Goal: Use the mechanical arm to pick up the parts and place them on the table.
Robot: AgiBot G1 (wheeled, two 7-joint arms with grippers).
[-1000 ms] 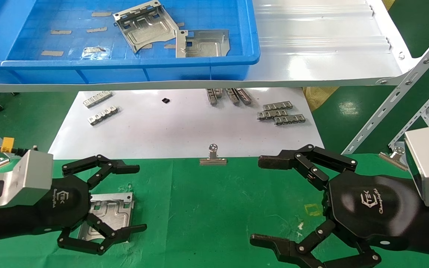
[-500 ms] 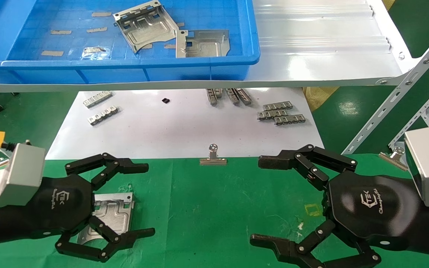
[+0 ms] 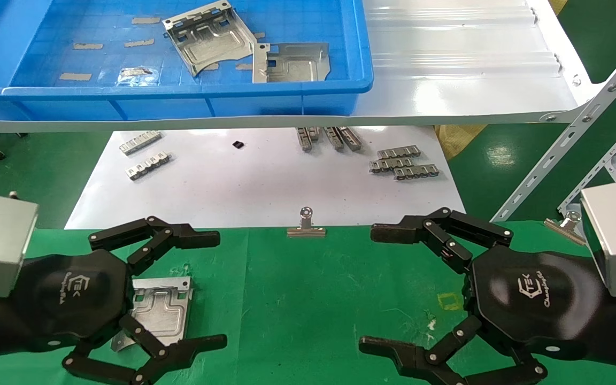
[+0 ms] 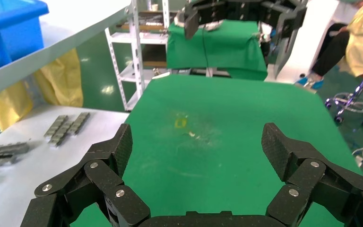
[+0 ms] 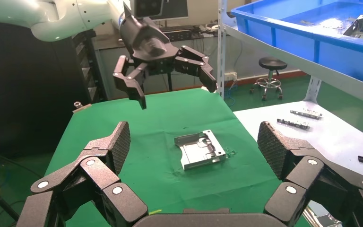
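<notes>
Left gripper [image 3: 182,289] lower left of head view, fingers spread wide, hovering above silvery part [image 3: 161,308], which lies flat on green tabletop [image 3: 313,299]. Right gripper [image 3: 380,289] lower right, fingers likewise spread, holding nothing. Two more parts [image 3: 206,37] in blue bin [image 3: 179,88] at upper left, on white shelf [image 3: 463,69]. Binder clip [image 3: 306,223] at tabletop's far edge, centre.
</notes>
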